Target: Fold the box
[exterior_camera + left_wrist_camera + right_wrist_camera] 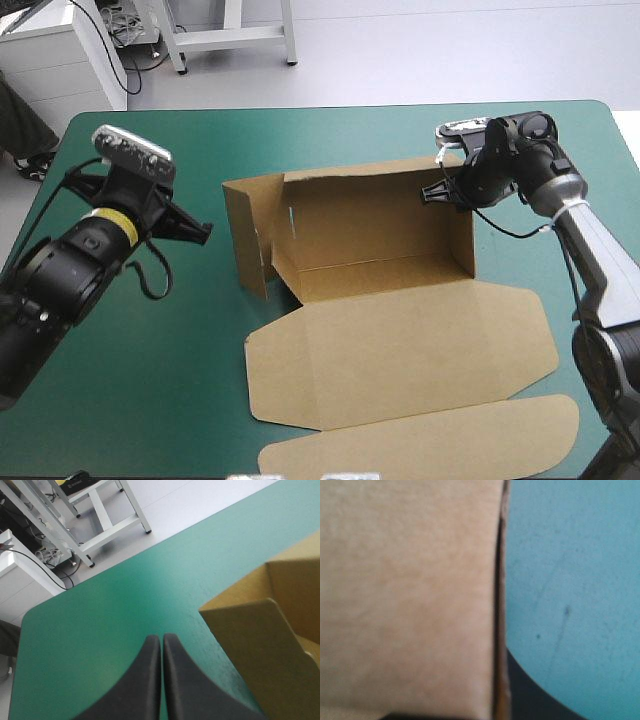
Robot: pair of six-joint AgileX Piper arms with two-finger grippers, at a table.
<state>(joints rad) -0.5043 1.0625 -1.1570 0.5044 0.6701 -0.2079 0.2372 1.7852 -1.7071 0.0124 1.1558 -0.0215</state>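
The brown box [380, 235] sits in the middle of the teal-green worktop [140, 390]. Its walls stand up, and its lid [400, 350] lies flat toward the near edge. The right pincer [438, 191] is clamped on the box's right wall [462, 235], with the board between its black fingers. The left pincer [161, 639] is pressed together, left of the box and not touching it.

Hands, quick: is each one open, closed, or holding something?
Left hand: closed, holding nothing, beside the box.
Right hand: closed on the box's right wall.
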